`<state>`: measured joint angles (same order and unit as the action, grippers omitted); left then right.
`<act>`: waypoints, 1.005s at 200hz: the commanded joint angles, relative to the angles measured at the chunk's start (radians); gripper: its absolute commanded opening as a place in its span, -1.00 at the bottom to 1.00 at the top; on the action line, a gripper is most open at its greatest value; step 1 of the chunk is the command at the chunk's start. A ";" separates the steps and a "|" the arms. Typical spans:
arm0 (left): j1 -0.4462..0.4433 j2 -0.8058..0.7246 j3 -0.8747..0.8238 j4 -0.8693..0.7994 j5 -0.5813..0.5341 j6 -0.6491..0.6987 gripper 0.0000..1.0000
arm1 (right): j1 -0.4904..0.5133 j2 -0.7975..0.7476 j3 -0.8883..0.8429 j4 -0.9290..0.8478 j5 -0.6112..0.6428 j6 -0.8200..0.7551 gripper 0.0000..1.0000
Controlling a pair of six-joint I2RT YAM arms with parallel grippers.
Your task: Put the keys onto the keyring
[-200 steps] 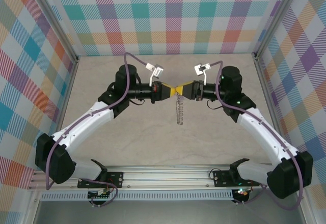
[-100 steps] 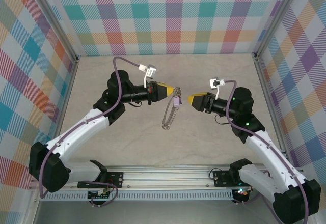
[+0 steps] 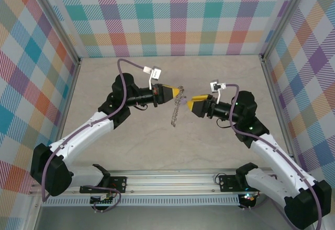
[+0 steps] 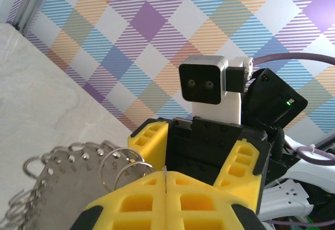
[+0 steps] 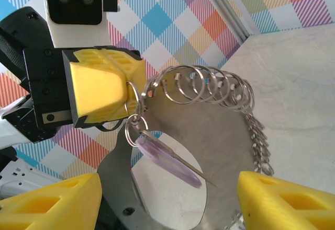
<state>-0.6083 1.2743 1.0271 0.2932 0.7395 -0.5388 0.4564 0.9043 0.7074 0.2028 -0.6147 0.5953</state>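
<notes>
Fixed overhead camera from the near edge looking down across the bench (image 3: 157,151), wrist cameras close, facing each other, both sharing the keyring (image 5: 220,136) between them.

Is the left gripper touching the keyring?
Touching. In the right wrist view the left gripper is shut on a rim loop of the keyring.

The gap between the left gripper (image 3: 180,90) and the right gripper (image 3: 192,105) is blocked by the hanging keyring (image 3: 176,111). Bare tabletop (image 3: 157,149) is seen all around, bounded by checked walls (image 3: 178,21).
</notes>
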 commanded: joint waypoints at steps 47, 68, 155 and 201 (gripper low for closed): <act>-0.019 0.008 0.041 0.053 -0.006 -0.032 -1.00 | 0.031 0.079 0.073 0.038 0.030 -0.063 0.37; -0.020 0.009 0.045 0.056 -0.006 -0.038 -1.00 | 0.038 0.095 0.080 0.040 0.023 -0.067 0.31; -0.021 0.015 0.032 0.104 -0.061 -0.098 -1.00 | 0.089 0.097 0.052 0.087 -0.057 -0.060 -0.74; -0.021 -0.005 0.015 0.135 -0.091 -0.124 -1.00 | 0.094 0.097 0.038 0.084 -0.014 -0.051 -1.00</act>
<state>-0.6178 1.2942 1.0321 0.3374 0.6773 -0.6338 0.5404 1.0027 0.7498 0.2508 -0.6350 0.5419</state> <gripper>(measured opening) 0.049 0.067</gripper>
